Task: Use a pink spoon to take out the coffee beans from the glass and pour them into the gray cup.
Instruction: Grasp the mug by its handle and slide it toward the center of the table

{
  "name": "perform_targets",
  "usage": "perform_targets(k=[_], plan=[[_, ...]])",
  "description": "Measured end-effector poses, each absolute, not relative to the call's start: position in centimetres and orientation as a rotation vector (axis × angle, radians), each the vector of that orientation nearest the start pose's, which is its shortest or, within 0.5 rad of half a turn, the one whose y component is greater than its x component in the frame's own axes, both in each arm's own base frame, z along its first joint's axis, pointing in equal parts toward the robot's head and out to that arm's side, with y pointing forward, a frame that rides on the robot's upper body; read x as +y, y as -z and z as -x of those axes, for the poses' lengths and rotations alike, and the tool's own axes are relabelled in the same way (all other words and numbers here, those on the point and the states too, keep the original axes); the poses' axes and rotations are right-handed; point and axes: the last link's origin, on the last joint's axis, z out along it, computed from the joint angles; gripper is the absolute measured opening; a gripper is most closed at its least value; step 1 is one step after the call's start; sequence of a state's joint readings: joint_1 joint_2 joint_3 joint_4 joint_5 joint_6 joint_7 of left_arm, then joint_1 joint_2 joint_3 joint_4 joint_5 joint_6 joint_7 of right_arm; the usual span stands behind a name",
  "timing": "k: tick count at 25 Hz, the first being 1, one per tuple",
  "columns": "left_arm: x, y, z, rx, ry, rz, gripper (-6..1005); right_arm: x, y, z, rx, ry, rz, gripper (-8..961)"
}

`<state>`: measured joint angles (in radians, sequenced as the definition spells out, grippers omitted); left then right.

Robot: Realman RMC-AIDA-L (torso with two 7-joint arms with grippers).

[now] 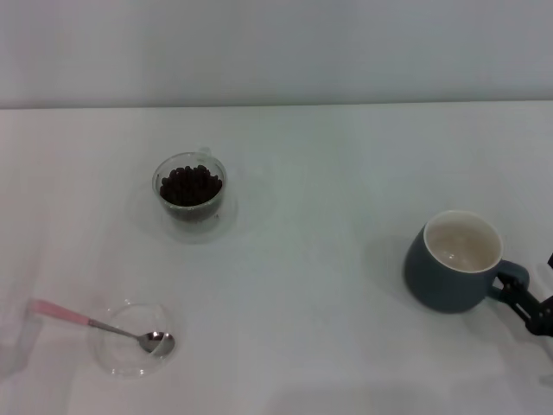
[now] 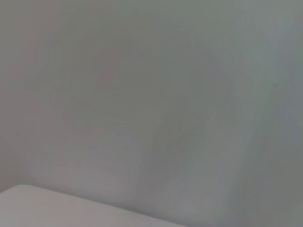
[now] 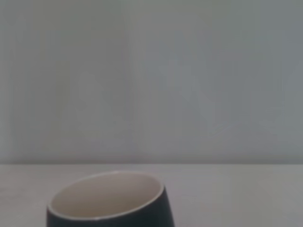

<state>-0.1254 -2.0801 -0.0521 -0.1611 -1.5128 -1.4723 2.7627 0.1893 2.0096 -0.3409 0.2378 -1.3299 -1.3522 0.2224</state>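
Observation:
The glass (image 1: pixel 188 188) stands at the back left of the white table, filled with dark coffee beans (image 1: pixel 190 184). The pink spoon (image 1: pixel 95 323) lies at the front left, with its metal bowl in a flat clear dish (image 1: pixel 117 356) and its pink handle pointing left over the rim. The gray cup (image 1: pixel 449 268) stands upright at the right with its cream inside empty; it also shows close in the right wrist view (image 3: pixel 111 208). My right gripper (image 1: pixel 521 298) reaches in from the right edge and is open at the cup's loop handle. My left gripper is out of view.
The white table (image 1: pixel 328 173) runs back to a pale wall. The left wrist view shows only the wall and a corner of the table (image 2: pixel 28 203).

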Motion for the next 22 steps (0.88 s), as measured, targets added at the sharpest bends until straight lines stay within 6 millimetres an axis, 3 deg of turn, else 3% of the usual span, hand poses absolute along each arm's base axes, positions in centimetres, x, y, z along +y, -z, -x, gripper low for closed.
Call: perform_targets(k=[7,18,22], plan=[[19.3,2.4,37.7,-0.808,0.838,1.497,891,20.7,3.0,-39.0,0.775,-0.622,1.652,814],[19.3,2.2,37.8,-0.81,0.835,1.485,892,21.1,3.5,-38.8,0.796,-0.621,1.663,605],[19.3,2.2,37.8,-0.809,0.836,1.485,892,21.1,3.6,-38.8,0.797,-0.619,1.668,404]])
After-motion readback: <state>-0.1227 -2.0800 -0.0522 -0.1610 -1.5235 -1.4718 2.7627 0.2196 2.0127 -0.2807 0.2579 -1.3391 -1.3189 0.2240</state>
